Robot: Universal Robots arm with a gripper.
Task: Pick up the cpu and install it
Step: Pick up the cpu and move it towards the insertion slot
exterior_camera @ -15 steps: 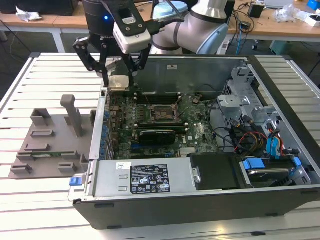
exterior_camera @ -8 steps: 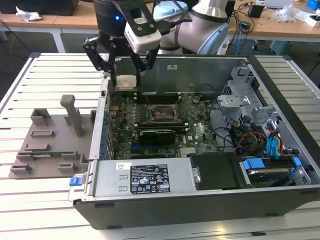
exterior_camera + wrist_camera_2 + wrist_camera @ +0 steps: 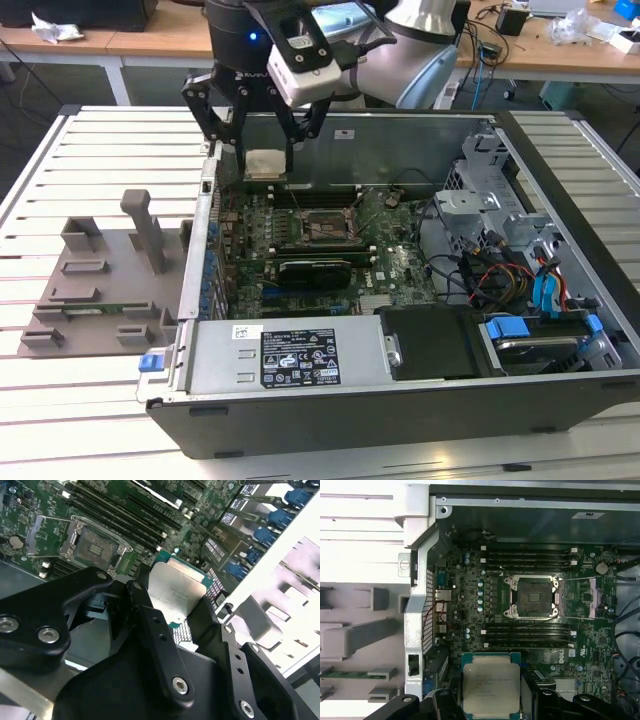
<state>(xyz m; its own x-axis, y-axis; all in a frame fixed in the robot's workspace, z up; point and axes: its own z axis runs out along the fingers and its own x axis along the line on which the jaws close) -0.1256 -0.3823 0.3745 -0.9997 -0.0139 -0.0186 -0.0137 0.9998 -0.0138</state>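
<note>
The gripper (image 3: 262, 168) is clamping the cpu (image 3: 266, 161) by its edges, the silver top plate facing both wrist views. It is holding the chip in the air over the motherboard (image 3: 400, 265), near the far wall of the open computer case (image 3: 300, 400), apart from the open socket (image 3: 532, 597).

Open computer case (image 3: 400, 410) on a slatted white table (image 3: 100, 150), grey holder tray (image 3: 120, 290) just beside it.
</note>
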